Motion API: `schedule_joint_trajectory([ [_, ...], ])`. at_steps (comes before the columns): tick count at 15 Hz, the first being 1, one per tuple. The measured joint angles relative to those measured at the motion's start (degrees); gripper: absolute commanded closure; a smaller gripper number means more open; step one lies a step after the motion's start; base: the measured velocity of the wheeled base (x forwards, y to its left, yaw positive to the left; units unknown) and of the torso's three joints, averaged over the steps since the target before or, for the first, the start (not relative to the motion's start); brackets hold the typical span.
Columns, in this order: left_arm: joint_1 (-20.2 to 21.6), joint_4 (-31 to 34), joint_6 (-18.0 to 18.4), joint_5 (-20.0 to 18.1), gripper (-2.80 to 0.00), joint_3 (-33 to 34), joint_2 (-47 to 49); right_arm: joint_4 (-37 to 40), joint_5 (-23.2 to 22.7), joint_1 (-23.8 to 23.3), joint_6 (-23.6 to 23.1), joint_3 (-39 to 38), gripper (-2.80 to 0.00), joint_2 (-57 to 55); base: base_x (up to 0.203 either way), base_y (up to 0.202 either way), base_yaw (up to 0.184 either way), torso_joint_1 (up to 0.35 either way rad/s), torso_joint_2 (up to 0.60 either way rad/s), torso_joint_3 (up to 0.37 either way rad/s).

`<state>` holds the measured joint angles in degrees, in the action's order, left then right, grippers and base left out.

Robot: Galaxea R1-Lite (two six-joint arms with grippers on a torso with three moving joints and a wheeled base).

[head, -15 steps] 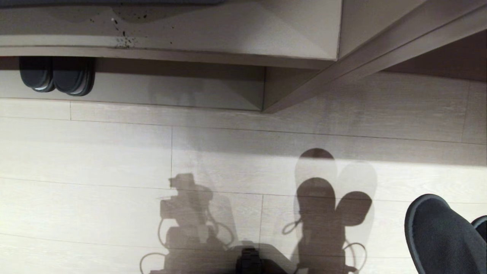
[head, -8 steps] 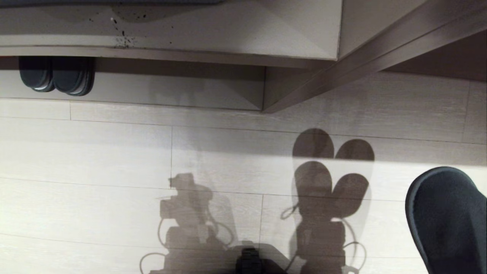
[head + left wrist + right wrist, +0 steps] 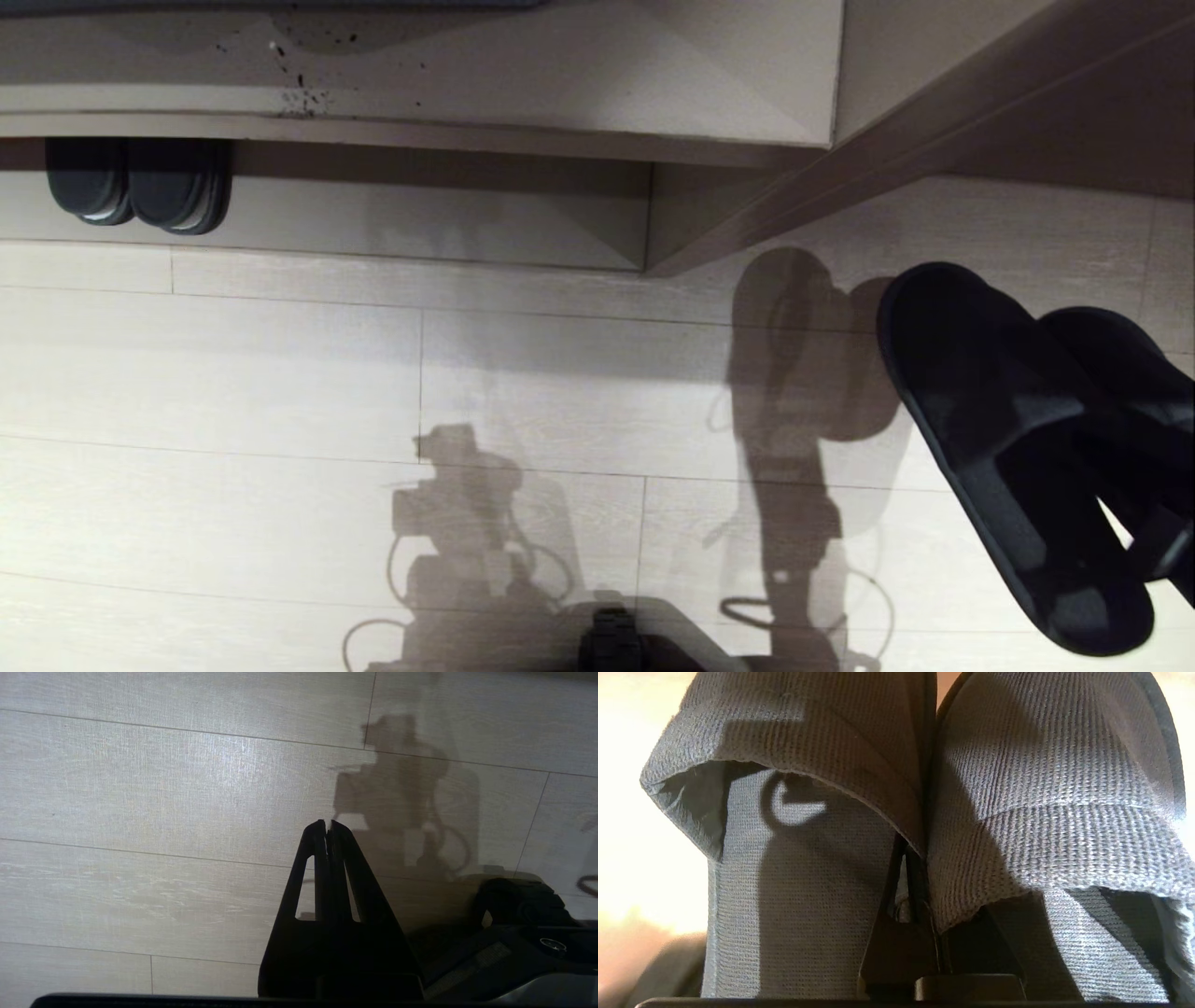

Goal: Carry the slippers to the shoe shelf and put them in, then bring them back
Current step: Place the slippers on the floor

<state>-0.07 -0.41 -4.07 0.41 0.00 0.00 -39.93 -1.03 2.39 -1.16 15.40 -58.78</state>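
Pale wood-plank floor (image 3: 280,373), robot shadows across it. Low beige laminate shoe shelf (image 3: 420,224), open-fronted w/ upright divider, at far edge of floor; shorter dark pair of slippers w/ paler tips (image 3: 135,187) in its left end. Black-banded, blue-grey knit slide slippers (image 3: 1018,448) aloft at right, off the floor, near shelf's divider, pressed side by side. Right gripper (image 3: 920,891) clenched on slippers' inner edges. Left gripper (image 3: 327,826) closed, empty, over bare floor.
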Motion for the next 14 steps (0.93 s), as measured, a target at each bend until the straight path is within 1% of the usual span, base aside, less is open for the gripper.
schedule_joint_trajectory([
  [4,-0.02,0.0,-0.02,0.0,0.0,0.0,0.0,-23.31,3.3,0.11,0.46,4.58,0.0,-21.84,0.0,0.0,0.0,0.0,0.0,0.0],
  [6,-0.02,-0.01,-0.01,0.0,0.0,0.0,0.0,-33.88,5.99,0.14,2.23,5.8,0.0,-30.49,0.0,0.0,0.0,0.0,0.0,0.0],
  [8,-0.04,0.0,0.0,0.0,0.0,0.0,0.0,-42.39,6.74,0.17,4.24,6.37,0.0,-37.73,0.0,0.0,0.0,0.0,0.0,0.0],
  [9,-0.04,0.0,-0.01,0.0,0.0,0.0,0.0,-45.2,6.22,0.2,4.73,6.85,0.0,-40.89,0.0,0.0,0.0,0.0,0.0,0.0],
  [10,-0.04,0.0,0.0,0.0,0.0,0.0,0.0,-46.4,5.77,0.2,4.98,7.56,0.0,-43.27,0.0,0.0,0.0,0.0,0.0,0.0],
  [14,-0.02,0.01,0.05,-0.01,0.0,0.0,0.0,-47.13,5.09,0.17,5.71,11.5,0.0,-50.16,0.0,0.0,0.0,0.0,0.0,0.0],
])
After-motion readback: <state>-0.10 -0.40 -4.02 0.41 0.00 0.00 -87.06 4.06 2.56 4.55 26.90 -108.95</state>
